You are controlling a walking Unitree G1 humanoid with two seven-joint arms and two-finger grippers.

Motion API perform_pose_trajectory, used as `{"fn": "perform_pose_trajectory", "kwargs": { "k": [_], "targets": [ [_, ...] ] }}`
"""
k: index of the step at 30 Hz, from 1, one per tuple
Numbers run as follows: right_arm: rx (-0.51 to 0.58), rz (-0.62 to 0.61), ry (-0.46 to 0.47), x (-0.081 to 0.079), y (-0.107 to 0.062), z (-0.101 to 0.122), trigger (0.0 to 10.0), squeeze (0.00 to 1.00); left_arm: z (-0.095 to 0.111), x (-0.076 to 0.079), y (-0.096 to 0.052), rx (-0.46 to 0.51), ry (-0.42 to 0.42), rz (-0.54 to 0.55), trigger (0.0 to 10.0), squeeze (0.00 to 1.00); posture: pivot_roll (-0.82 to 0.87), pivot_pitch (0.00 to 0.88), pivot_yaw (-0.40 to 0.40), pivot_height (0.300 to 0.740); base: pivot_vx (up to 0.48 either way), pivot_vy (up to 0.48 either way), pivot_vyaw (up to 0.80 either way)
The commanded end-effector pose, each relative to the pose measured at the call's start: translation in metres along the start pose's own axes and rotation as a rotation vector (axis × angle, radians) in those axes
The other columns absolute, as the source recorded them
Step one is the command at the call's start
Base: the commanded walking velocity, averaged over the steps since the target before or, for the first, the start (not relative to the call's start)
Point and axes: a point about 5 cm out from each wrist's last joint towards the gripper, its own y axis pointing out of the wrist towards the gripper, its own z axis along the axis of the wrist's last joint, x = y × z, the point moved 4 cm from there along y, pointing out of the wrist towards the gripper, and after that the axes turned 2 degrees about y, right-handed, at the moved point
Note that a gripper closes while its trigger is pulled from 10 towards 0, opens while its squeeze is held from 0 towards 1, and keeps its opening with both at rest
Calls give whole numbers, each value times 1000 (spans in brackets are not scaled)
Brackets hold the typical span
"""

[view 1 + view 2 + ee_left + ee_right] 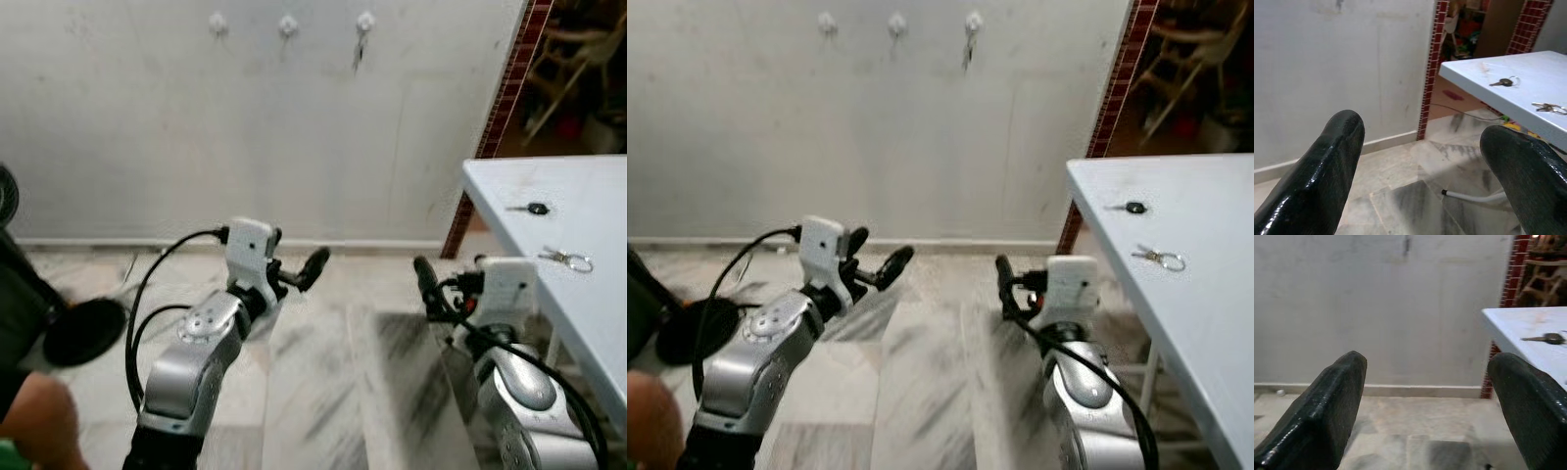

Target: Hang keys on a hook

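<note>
Nearest, both arms are raised over the marble floor (pixel 323 392). The left gripper (pixel 297 266) at 7 o'clock and the right gripper (pixel 1425 401) at 5 o'clock each have 2 fingers spread wide, holding nothing. At 3 o'clock on the white table (pixel 598 313) lie the keys on a ring (pixel 566 258), with a black-headed key (pixel 530 209) beyond. Farthest, at 12 o'clock, 3 hooks (pixel 287 24) line the wall. Turn right first, then pinch the ring, not the blades.

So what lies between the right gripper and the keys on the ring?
In the left eye view, just the white table's edge and bare tabletop separate the right gripper from the ringed keys.
</note>
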Motion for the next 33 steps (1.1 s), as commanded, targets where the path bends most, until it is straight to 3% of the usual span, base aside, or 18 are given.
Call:
{"fn": "perform_pose_trajectory", "kwargs": {
  "k": [1,8,15,18,23,25,33],
  "targets": [
    [30,-12,1,1,2,8,10000,0,4,-3,2,8,4,4,10000,0,18,0,26,740,0,0,0],
    [32,-30,5,3,1,7,10000,0,2,-3,4,10,-2,4,10000,0,13,0,30,740,0,0,-457],
    [37,-48,-11,4,2,4,10000,0,-19,-9,3,-46,10,26,10000,0,9,0,40,740,0,0,-800],
    [53,-109,-22,13,0,2,10000,0,-32,-21,0,-81,38,54,10000,0,5,0,45,740,0,0,-800],
    [86,-218,-23,34,-13,-3,10000,0,-26,-39,-3,-11,129,126,10000,0,4,0,47,740,0,0,-101],
    [121,-232,-103,36,-16,2,10000,0,-25,-49,-4,8,136,183,10000,0,-7,0,48,740,0,0,0],
    [112,-198,-101,24,-16,-7,10000,0,-23,-43,-2,34,126,156,10000,0,2,0,42,740,0,0,0]
  ]
}}
